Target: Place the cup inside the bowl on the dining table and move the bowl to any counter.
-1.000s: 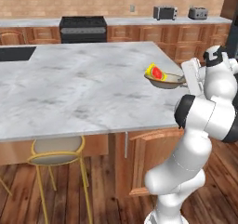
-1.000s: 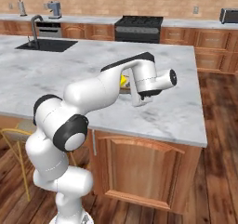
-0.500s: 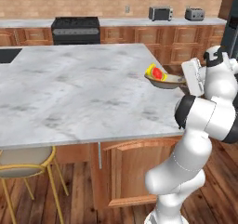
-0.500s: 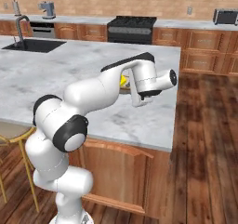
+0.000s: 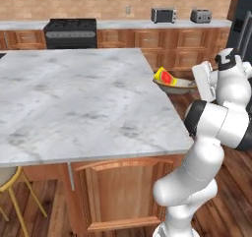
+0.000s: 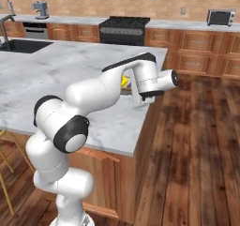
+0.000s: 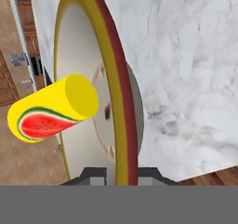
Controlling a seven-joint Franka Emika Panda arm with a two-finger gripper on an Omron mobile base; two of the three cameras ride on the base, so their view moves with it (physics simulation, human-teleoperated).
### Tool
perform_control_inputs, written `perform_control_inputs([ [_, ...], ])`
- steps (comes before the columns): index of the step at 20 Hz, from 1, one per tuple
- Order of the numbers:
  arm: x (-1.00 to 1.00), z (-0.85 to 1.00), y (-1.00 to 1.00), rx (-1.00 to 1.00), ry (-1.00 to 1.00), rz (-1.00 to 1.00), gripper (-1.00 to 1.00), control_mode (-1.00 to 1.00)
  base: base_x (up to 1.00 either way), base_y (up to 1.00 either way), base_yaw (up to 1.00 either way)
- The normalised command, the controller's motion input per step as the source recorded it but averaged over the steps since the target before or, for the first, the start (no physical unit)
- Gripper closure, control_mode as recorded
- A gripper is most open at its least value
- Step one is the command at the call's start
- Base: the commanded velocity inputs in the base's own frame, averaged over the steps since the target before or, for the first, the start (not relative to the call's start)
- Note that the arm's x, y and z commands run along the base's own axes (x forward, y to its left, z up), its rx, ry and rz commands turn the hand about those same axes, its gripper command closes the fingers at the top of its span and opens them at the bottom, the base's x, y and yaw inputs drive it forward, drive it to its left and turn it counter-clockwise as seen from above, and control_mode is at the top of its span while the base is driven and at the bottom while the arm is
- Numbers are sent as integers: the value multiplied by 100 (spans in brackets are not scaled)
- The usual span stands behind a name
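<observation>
Gripper (image 7: 119,174) clamped on rim of one bowl (image 5: 175,86) at right centre, one yellow cup (image 5: 164,76) lying inside it, beside bench (image 5: 74,103) edge

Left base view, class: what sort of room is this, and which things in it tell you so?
A home kitchen, computer-rendered. A black stove sits among brown wooden cabinets, a microwave and toaster stand on the wall counter, and a large marble island fills the middle.
</observation>
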Motion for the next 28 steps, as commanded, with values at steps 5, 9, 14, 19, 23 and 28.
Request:
perform_control_inputs([
  [5, 0, 0, 0, 0, 0, 0, 100, 100, 4, -65, 3],
  [9, 0, 0, 0, 0, 0, 0, 100, 100, 4, -63, 2],
  [14, 0, 0, 0, 0, 0, 0, 100, 100, 34, -55, 3],
  [19, 0, 0, 0, 0, 0, 0, 100, 100, 73, -59, 3],
  [23, 0, 0, 0, 0, 0, 0, 100, 100, 92, -61, 3],
  [28, 0, 0, 0, 0, 0, 0, 100, 100, 88, -65, 4],
])
